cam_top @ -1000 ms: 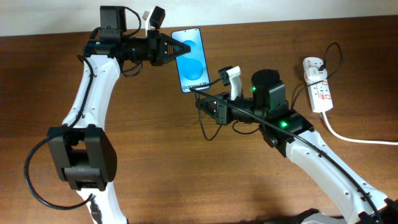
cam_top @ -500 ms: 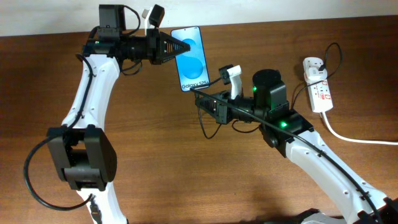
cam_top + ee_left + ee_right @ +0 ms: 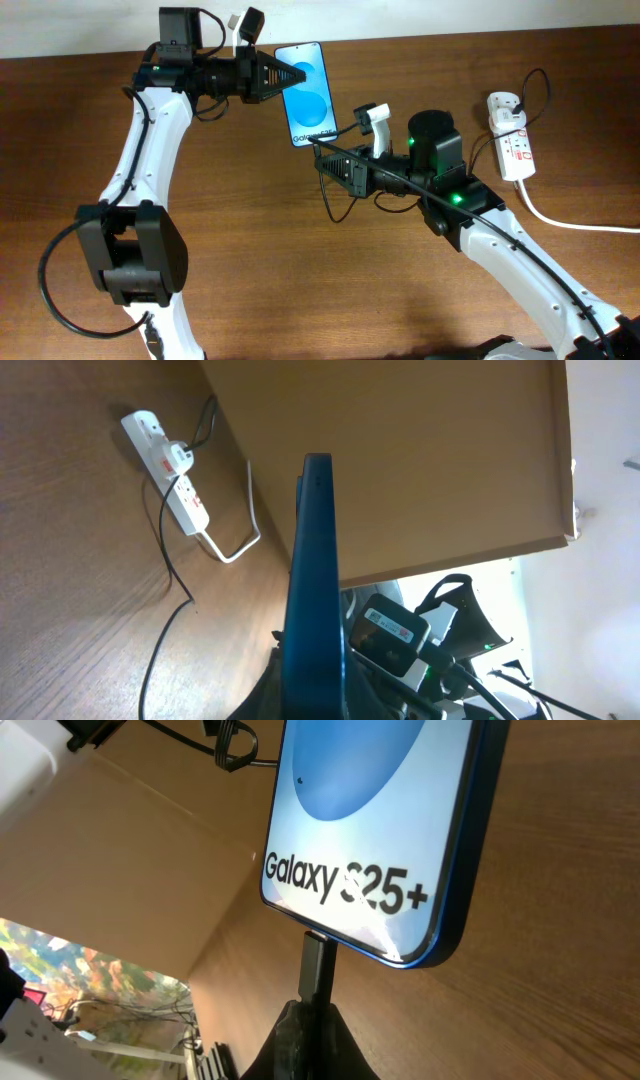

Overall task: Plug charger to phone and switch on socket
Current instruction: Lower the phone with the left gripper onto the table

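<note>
reading "galaxy s25+" on phone (image 3: 380,830); left jaws grip phone, right jaws grip charger (image 3: 318,965).

The brown wooden surface (image 3: 260,260) is carrying the white socket (image 3: 510,140), lying at the far right. Its thick white cord (image 3: 570,222) is trailing away toward the right edge, and the thin black charger (image 3: 190,600) is snaking across the wood nearby.
</note>
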Robot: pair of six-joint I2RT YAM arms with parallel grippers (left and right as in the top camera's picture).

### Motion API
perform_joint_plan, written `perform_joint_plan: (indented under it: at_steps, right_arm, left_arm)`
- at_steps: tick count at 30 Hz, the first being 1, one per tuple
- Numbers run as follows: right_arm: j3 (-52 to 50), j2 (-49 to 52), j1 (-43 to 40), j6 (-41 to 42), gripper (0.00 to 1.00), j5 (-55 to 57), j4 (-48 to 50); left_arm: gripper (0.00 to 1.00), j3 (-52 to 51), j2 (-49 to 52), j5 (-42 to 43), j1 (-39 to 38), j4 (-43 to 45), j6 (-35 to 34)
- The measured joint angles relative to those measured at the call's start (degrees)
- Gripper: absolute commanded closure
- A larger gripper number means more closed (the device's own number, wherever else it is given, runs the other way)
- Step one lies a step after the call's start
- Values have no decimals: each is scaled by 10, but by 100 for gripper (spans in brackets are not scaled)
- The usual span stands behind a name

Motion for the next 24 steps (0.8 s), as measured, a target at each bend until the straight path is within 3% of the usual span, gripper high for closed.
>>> perform_joint_plan:
  at_steps: [9,15,18,20,24]
  right_arm:
    - [1,0,-3,0,85,5,2]
    - [2,-1,-10,0,83,7,0]
    - [2,-1,-10,0,72,6,1]
    - [2,-1,-11,0,59,6,0]
    - [2,-1,-12,0,51,7,0]
  left_arm:
    - [100,0,0,0,-2,-5,2]
    - [100,0,0,0,-15,-7,11]
    - [100,0,0,0,-16,-7,11]
    - [100,0,0,1,-16,-9,11]
    - [100,0,0,1,-16,-10,11]
